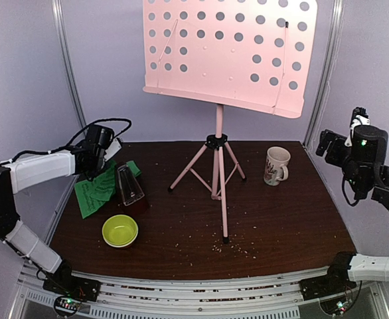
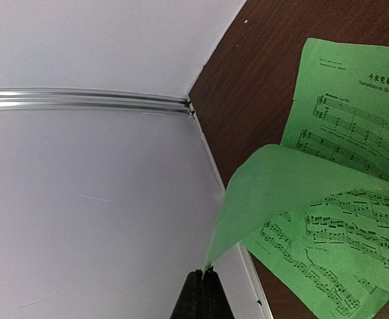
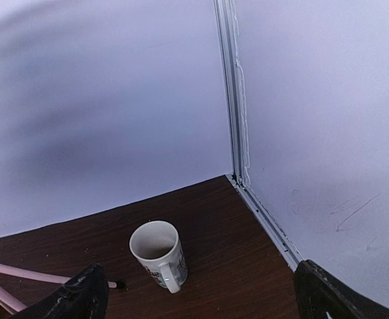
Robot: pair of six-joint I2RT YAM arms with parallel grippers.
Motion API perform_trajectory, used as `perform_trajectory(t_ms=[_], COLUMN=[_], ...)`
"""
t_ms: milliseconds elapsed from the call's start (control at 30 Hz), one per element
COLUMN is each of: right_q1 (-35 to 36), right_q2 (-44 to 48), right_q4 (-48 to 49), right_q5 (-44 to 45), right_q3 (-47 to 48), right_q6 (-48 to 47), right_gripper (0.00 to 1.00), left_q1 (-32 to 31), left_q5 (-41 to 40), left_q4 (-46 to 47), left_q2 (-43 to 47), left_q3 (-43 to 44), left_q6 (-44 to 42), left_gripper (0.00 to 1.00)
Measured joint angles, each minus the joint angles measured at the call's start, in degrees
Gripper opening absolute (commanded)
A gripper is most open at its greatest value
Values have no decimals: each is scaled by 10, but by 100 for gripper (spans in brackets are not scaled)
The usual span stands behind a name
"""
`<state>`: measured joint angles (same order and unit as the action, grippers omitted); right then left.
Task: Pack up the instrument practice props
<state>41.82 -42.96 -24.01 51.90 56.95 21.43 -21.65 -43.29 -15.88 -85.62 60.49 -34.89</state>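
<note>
- While the left gripper [image 2: 204, 276] is clenching the corner of one green page [image 2: 294, 179], that page is hanging curled above the other sheets [image 2: 354, 266], which are lying near the left edge of the table [image 1: 281, 226].
- The right gripper [image 3: 201, 299] is hanging with its jaws wide apart, grasping nothing and facing the mug [image 3: 158, 254] by the right back corner.
- The metronome [image 1: 129, 186] is standing just beside the sheets, with the bowl [image 1: 120, 230] in front of it. The stand [image 1: 218, 153] is standing upright mid-table, its desk bare.
- Risk: the pinch is catching only a thin corner, so a quick pull could be tearing the paper or letting it slip free.
- Risk: the page is trailing close to the metronome, so a sweep to the right could be dragging across it and tipping it.
- Risk: only one page appears to be lifting, so the rest may be getting left behind or scattered.
</note>
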Motion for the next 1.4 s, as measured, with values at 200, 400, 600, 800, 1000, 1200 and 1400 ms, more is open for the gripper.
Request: perform_trajectory(t_ms=[200,400,600,800,1000,1200,1400], right_q1=[0,0,0,0,0,0,0], right_q2=[7,-7,-32,-45,-49,-42,12], right_q4=[-1,-2,-3,6,33,48,63], right_q5=[2,0,-12,-20,-23,-21,9], right_q3=[0,0,17,28,28,28,12], right_q6=[9,15,15,17,25,34,69], right_gripper=[100,100,100,100,100,100,100], left_q1=[3,3,3,3,3,4,37], left_q5=[9,-1,5,14,27,26,63], left_q4=[32,75,98,113,121,132,126], left_q2=[-30,-84,-95,-84,-45,-7,72], left_q3=[-5,-3,0,-3,-7,-15,-28], left_q6=[7,-1,4,17,43,69,138], left_gripper=[0,0,18,48,69,85,91])
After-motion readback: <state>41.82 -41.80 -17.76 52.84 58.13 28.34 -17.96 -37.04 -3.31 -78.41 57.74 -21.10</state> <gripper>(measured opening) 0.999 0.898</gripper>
